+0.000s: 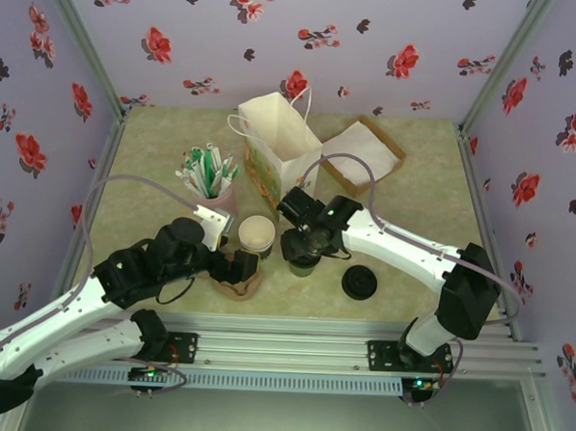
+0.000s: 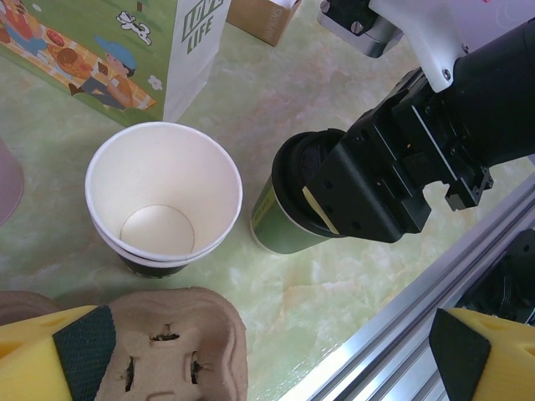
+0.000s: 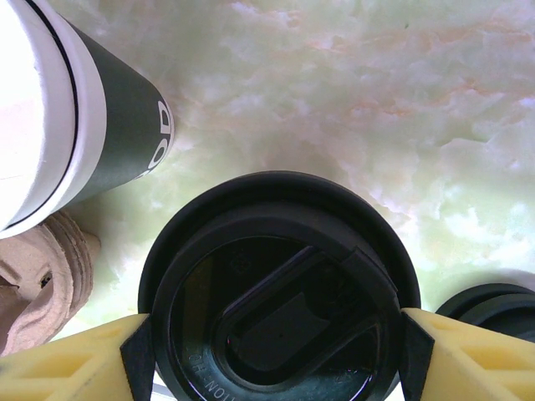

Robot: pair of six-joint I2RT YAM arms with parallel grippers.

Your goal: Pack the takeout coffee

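Note:
The takeout coffee [image 2: 280, 230], an olive-green paper cup under a round black lid [image 3: 276, 276], stands near the table's front edge. My right gripper [image 1: 306, 243] comes down over it, and its yellow fingers [image 3: 276, 359] press on both sides of the lid. To its left stands an open cup [image 1: 256, 231] with a white inside [image 2: 163, 188] and a dark wall [image 3: 125, 125], and it has no lid. My left gripper [image 1: 235, 266] is wide open [image 2: 267, 368] well above a brown pulp carrier [image 2: 159, 342], holding nothing.
A loose black lid [image 1: 360, 282] lies on the table right of the lidded cup. A white paper bag [image 1: 277, 143] stands open behind the cups, with a flat open box [image 1: 364, 154] to its right. A pink cup of stirrers [image 1: 211, 173] is at the left. The aluminium rail [image 1: 359, 340] runs along the front.

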